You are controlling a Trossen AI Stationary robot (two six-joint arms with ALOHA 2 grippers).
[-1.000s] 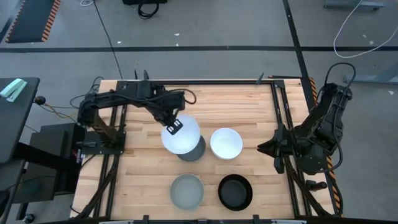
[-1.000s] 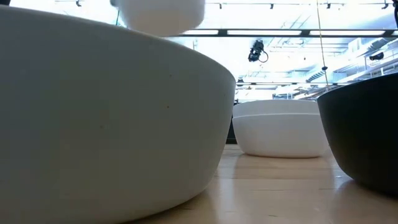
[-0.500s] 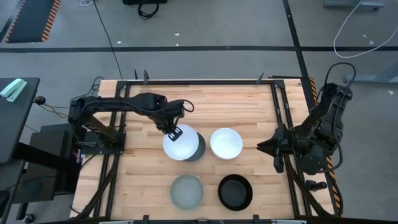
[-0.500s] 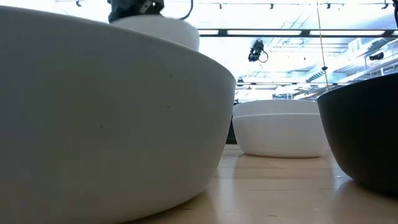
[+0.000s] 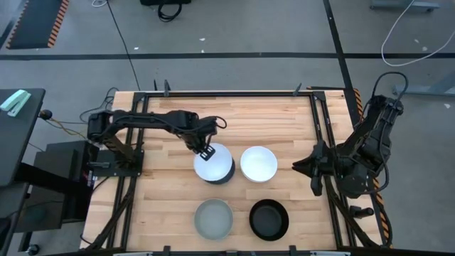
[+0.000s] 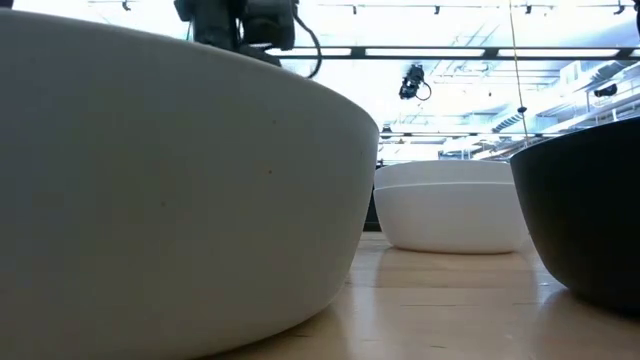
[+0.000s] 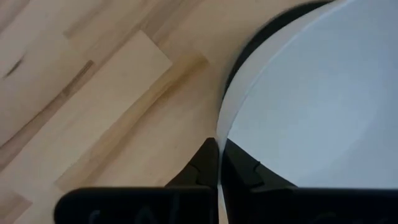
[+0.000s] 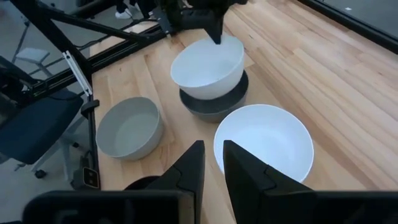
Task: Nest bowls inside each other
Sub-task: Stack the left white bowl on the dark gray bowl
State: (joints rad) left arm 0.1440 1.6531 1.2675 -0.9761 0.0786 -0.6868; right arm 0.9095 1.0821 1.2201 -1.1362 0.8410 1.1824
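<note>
High view: my left end effector (image 5: 207,151) sits over the middle of the worktop (image 5: 170,206), its fingers pinching the far-left rim of a white bowl (image 5: 215,163). That white bowl is held tilted over the dark grey bowl (image 5: 226,177), whose edge peeks out under it on the near and right side. In my left wrist view the thin white rim runs straight between my two dark fingers (image 7: 199,167), one outside the wall and one inside, with a sliver of the dark grey bowl (image 7: 249,43) showing beyond it. Just to the right of this pair stands a second white bowl (image 5: 258,164), close by but apart. Nearer the front edge lie the light grey bowl (image 5: 214,218) and, beside it to the right, the black bowl (image 5: 269,219). My right end effector (image 5: 298,168) hangs at the right side of the worktop, well apart from every bowl, its fingers (image 8: 189,168) held slightly apart with nothing between them.
</note>
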